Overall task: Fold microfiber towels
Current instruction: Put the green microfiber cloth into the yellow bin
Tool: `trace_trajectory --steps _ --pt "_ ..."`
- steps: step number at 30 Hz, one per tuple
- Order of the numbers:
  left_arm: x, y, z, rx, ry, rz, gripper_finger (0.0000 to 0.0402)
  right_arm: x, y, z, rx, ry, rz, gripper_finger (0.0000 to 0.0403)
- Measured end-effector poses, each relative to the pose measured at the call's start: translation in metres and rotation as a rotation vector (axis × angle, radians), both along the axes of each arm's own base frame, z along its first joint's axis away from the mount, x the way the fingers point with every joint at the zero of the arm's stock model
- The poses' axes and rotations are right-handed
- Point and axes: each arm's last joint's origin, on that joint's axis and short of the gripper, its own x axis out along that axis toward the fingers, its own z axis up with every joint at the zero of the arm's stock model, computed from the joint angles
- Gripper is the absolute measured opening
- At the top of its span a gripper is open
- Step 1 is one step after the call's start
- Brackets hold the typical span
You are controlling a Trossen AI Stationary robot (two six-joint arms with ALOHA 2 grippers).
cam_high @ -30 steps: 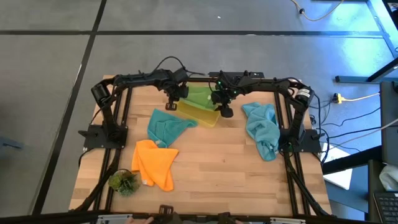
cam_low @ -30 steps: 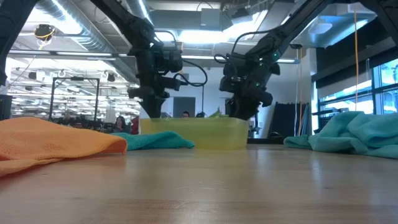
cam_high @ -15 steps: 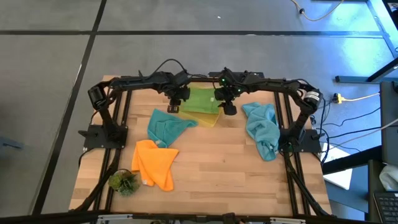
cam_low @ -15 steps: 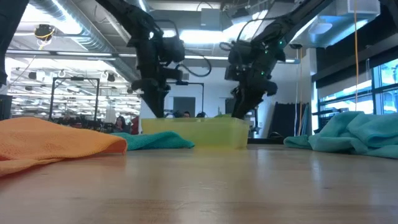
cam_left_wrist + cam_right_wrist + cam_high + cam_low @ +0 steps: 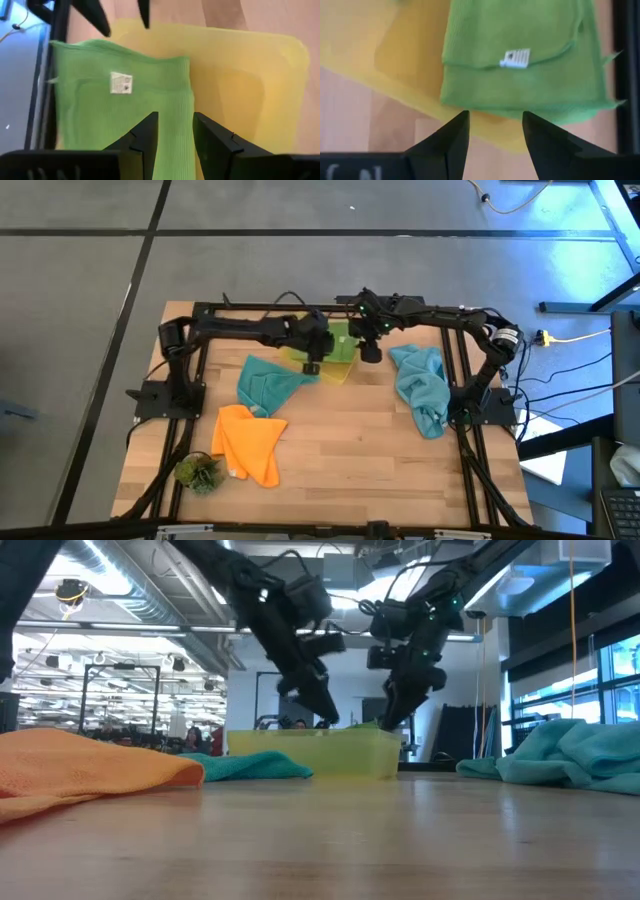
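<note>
Nearest the front edge, the orange towel [image 5: 250, 444] is lying crumpled on the left half of the wooden table [image 5: 340, 465], a small plant tuft [image 5: 199, 473] just beside its near-left corner. Farther in, a teal towel [image 5: 268, 383] is sitting bunched on the left, touching the orange one at its near edge, and a second teal towel [image 5: 421, 388] is sprawling on the right with its long axis running near to far.

At the far middle, the yellow bin [image 5: 335, 366] is holding the green towel [image 5: 125, 100], folded flat with its white label facing up. This towel is lying a little off the bin's centre, so part of the bin's floor is showing bare in the left wrist view.

Both grippers are hanging over the bin. The left gripper [image 5: 311, 358] is hovering at the bin's left-near side, its jaws parted and empty, the green towel's folded edge lying straight ahead between them. The right gripper [image 5: 370, 350] is hovering at the bin's right side, jaws also spread and gripping nothing, with the folded towel directly past its fingertips.

Judging by position, the left arm is nearer to the left teal towel, which is lying just near-left of its jaws; the right arm is nearer to the teal towel on the right.
</note>
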Motion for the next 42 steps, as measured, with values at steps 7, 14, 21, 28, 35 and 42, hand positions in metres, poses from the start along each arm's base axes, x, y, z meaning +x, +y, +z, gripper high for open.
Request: trace_trajectory --steps 7,14,21,28,35,42 --pt "0.019 -0.002 -0.038 0.000 -0.002 -0.016 0.0113 0.002 0.019 -0.002 0.159 -0.017 0.045 0.0144" --pt "0.023 0.005 -0.057 0.032 0.023 0.034 0.0113 -0.007 0.028 -0.009 0.178 -0.094 0.050 0.0086" --pt "0.025 0.009 -0.056 0.047 -0.007 0.037 0.0113 -0.041 0.028 0.018 0.082 -0.248 -0.072 0.0069" --pt "0.032 0.010 -0.049 0.076 -0.106 0.036 0.0113 -0.067 0.037 -0.007 0.059 -0.416 -0.178 0.0071" --pt "0.034 0.016 -0.061 0.096 -0.102 0.048 0.0113 -0.077 0.043 -0.041 0.063 -0.482 -0.239 0.0071" --pt "0.034 0.013 -0.059 0.150 -0.080 0.081 0.0113 -0.077 0.033 -0.046 -0.026 -0.461 -0.304 0.0071"
